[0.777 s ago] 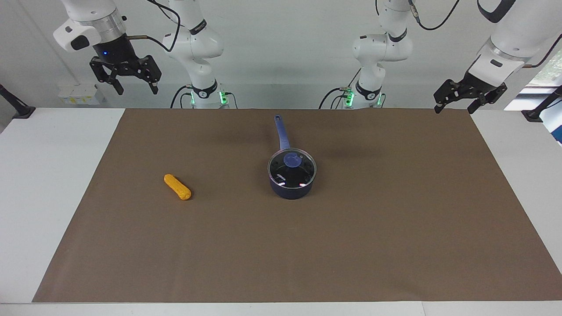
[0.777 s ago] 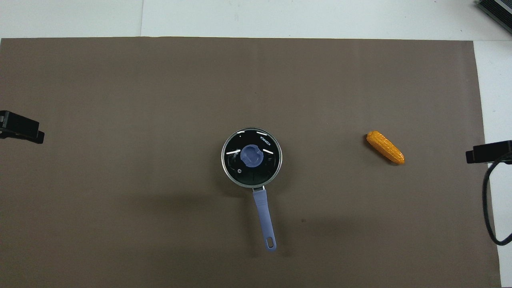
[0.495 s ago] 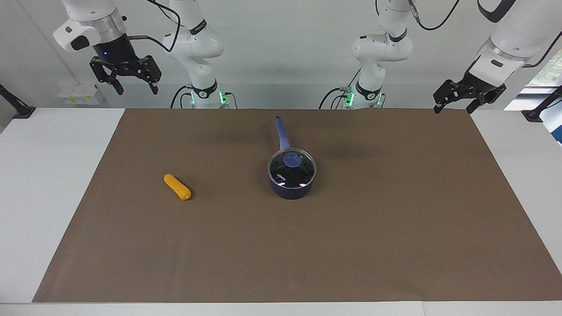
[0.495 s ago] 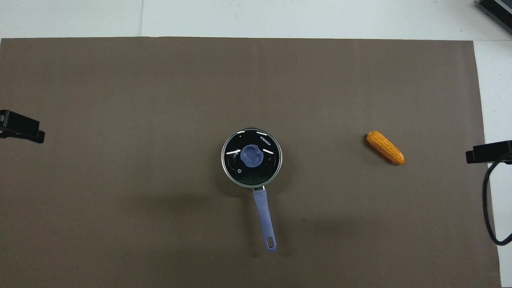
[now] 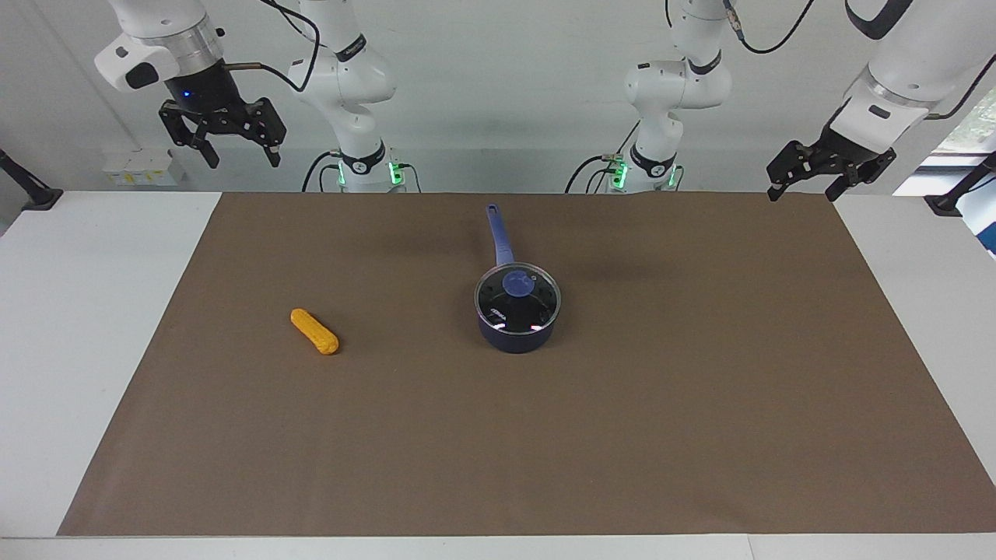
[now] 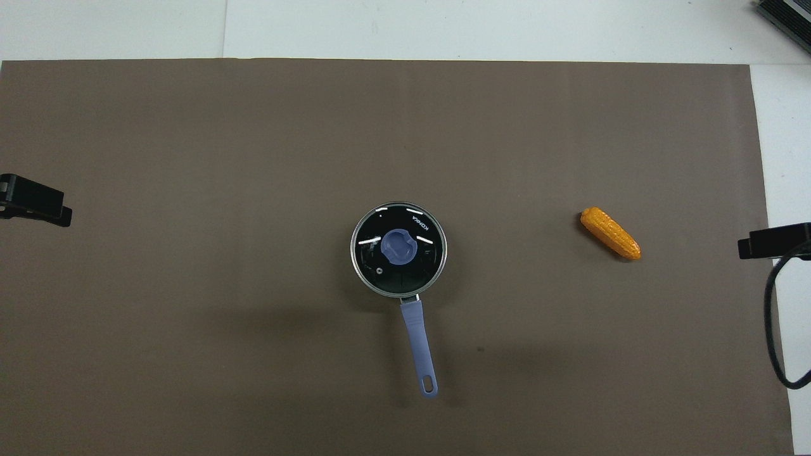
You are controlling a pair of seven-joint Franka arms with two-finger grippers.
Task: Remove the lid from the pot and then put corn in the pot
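The dark blue pot (image 5: 517, 339) stands in the middle of the brown mat, its long handle (image 6: 419, 345) pointing toward the robots. The glass lid (image 5: 537, 308) with its blue knob (image 6: 399, 246) sits on the pot. The orange-yellow corn (image 5: 314, 331) (image 6: 610, 233) lies on the mat toward the right arm's end, well apart from the pot. My right gripper (image 5: 242, 161) hangs open and empty, high over the middle of the mat's edge at its own end. Over the middle of the edge at the left arm's end, my left gripper (image 5: 804, 194) is open and empty too.
The brown mat (image 5: 622, 435) covers most of the white table (image 5: 70, 327), with bare white strips at both ends. A black cable (image 6: 774, 329) hangs by the right gripper in the overhead view. A dark object (image 6: 785, 18) sits at the table's farthest corner.
Both raised grippers have stayed still. The pot, lid and corn have not moved.
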